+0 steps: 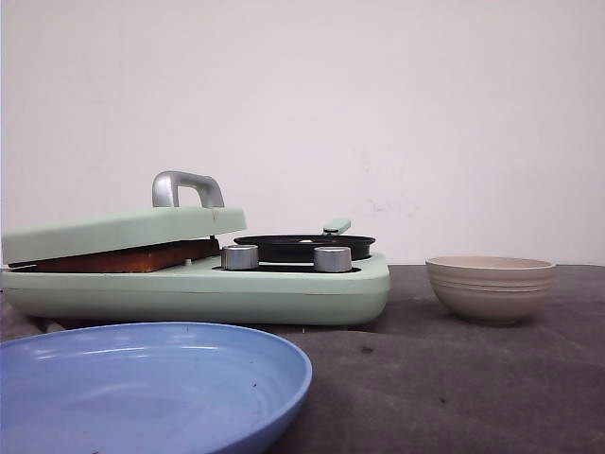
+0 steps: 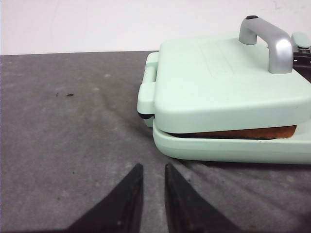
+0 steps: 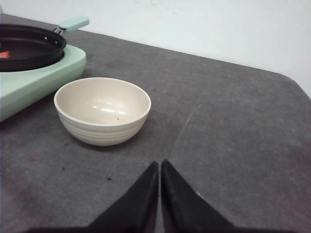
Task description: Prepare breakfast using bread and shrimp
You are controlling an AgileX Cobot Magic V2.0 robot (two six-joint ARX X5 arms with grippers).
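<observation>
We see bread (image 2: 243,132) pinched under the lid (image 2: 218,82); it may scorch if left. Shrimp (image 3: 4,54), probably, in the pan (image 3: 29,46). Left gripper (image 2: 153,170) narrow, right gripper (image 3: 159,166) closed, both empty.

A mint-green breakfast maker (image 1: 284,288) with a smooth, satin plastic-looking shell carries a brushed-metal handle (image 2: 272,41) and two metallic knobs (image 1: 239,256). Its black pan (image 3: 29,46) looks matt. The beige bowl (image 3: 102,110) is glossy inside and ribbed outside; the blue plate (image 1: 142,378) has a soft sheen. The grey bench (image 3: 218,121) looks matt and rough, like cloth.
</observation>
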